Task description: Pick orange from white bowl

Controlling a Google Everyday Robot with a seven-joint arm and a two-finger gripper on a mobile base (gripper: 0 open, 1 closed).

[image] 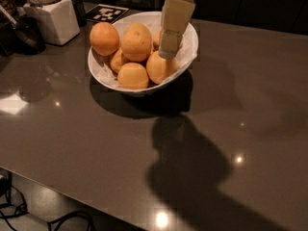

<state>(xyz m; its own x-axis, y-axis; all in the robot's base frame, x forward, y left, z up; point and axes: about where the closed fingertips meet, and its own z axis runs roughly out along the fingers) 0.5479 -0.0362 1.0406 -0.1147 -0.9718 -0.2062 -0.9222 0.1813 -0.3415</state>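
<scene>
The white bowl [103, 76] stands on the dark table at the upper middle, lined with crinkled white paper and holding several yellow-orange fruits. The orange [136, 41], the largest and slightly oblong, lies on top at the middle of the pile. My gripper [169, 52] hangs over the bowl's right half, its cream-coloured finger pointing down. Its tip is at the upper edge of a smaller fruit [159, 69] to the right of the orange. It hides part of a fruit at the back right.
A white square jar [53, 18] stands at the back left next to dark utensils [21, 30]. A black-and-white marker tag [107, 12] lies behind the bowl. The table's front edge [72, 189] runs across the lower left, with cables on the floor below.
</scene>
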